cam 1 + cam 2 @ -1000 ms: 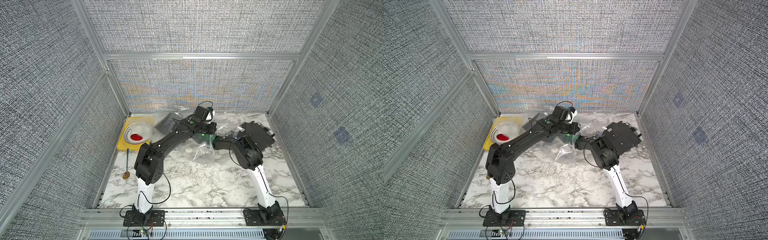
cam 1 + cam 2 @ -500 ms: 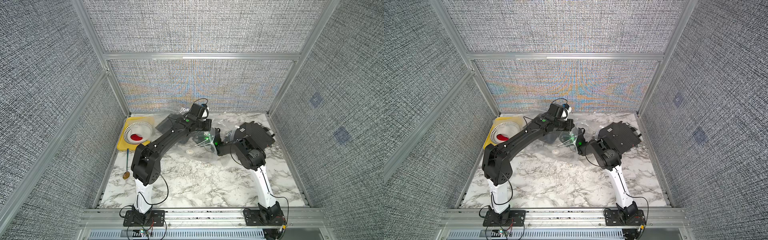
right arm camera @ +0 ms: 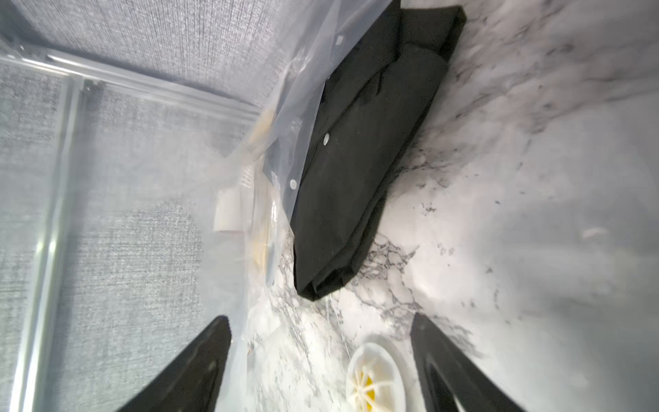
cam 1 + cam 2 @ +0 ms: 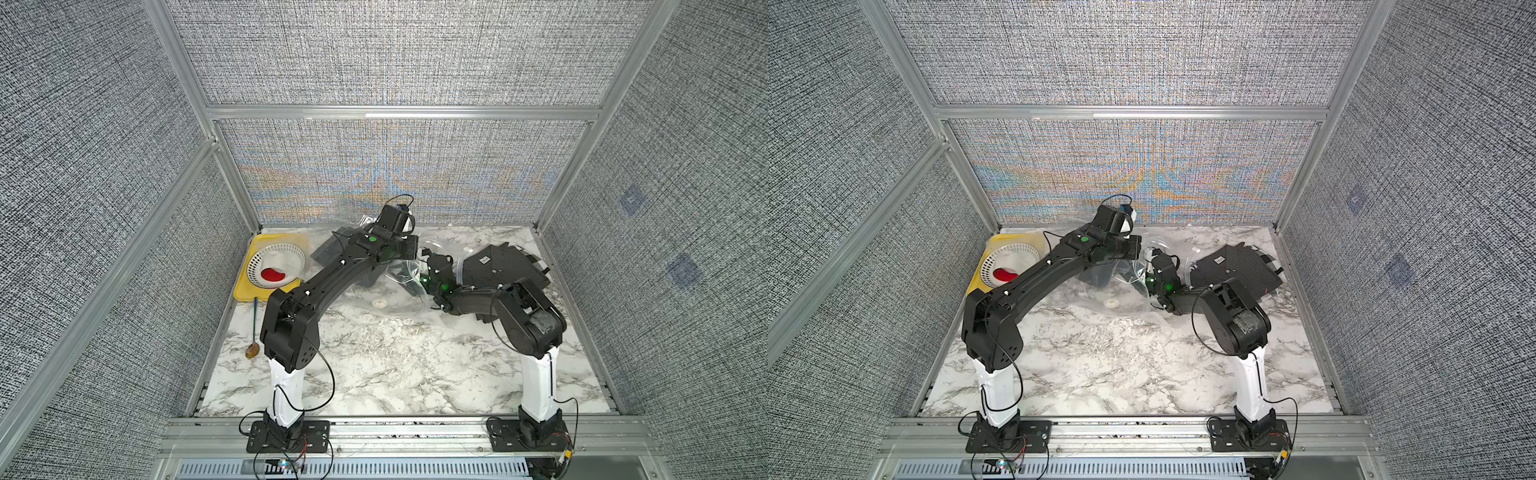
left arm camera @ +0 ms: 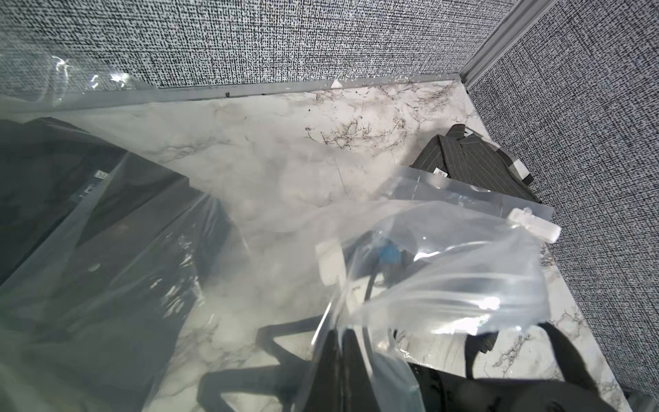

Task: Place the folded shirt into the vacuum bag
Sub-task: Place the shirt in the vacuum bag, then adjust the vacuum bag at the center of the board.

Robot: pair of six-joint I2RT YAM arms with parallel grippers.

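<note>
The vacuum bag is a clear crinkly sheet across the back middle, with its white valve disc lying flat. A black folded shirt lies at the bag's left end, seen through the film in the left wrist view. A second, striped folded shirt lies outside the bag at the back right. My left gripper is shut on the bag's lip and holds it up. My right gripper stands open at the bag's mouth, with the valve lying clear of its fingers and nothing held.
A yellow tray at the back left holds a white basket with a red piece in it. A thin spoon lies along the left edge. The booth's walls close in on three sides. The marble table is bare towards the front.
The left gripper has lifted the bag's lip slightly back and left, so the film now billows open instead of hanging flat. The right gripper has drawn back a little to the right and up.
</note>
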